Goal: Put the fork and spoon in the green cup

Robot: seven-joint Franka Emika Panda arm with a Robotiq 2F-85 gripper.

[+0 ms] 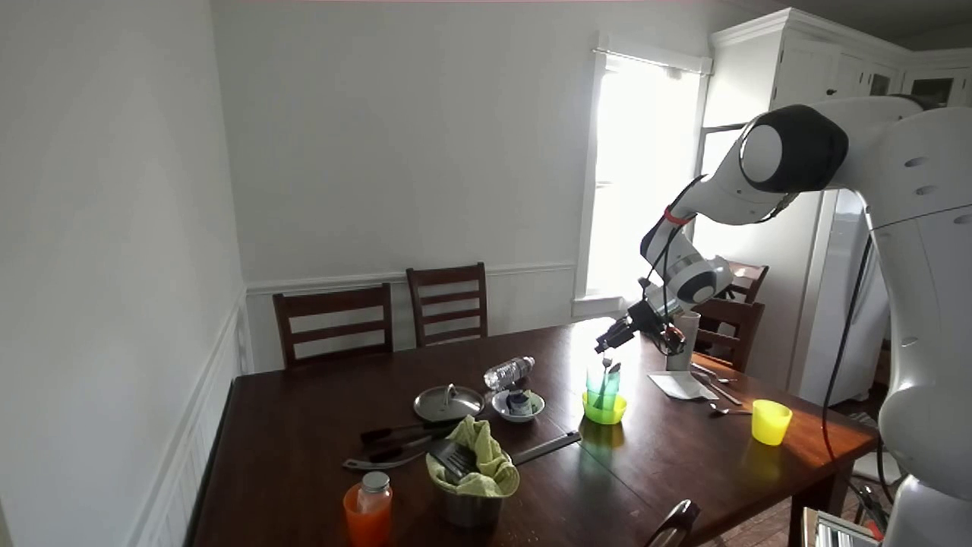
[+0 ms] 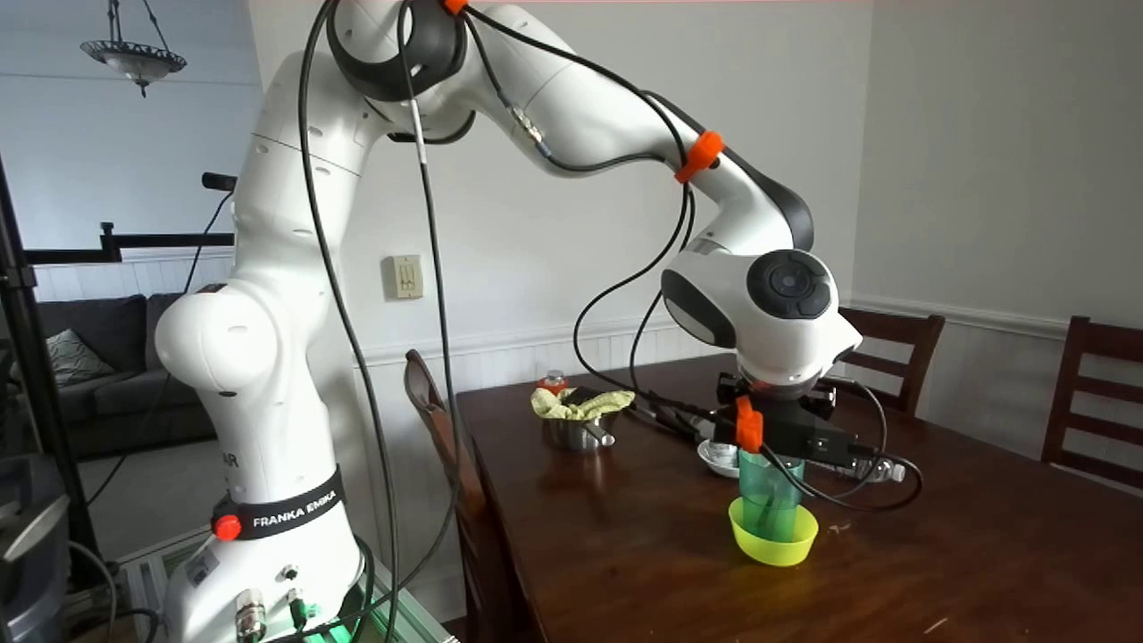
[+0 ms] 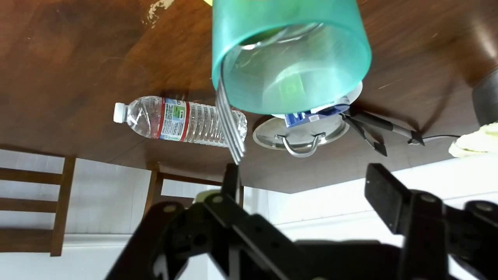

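Leaning: fork [image 3: 228, 116] in green cup [image 3: 280, 17] | cup in lime bowl [image 2: 772, 552]

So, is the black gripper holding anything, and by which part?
Nothing is held: the black gripper stands open, and the silvery metal fork leans tines-up in the translucent teal-green cup.

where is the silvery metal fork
In the wrist view, the silvery metal fork sits in the translucent teal-green plastic cup, tines jutting past the rim on the picture's left, in front of the clear plastic bottle.
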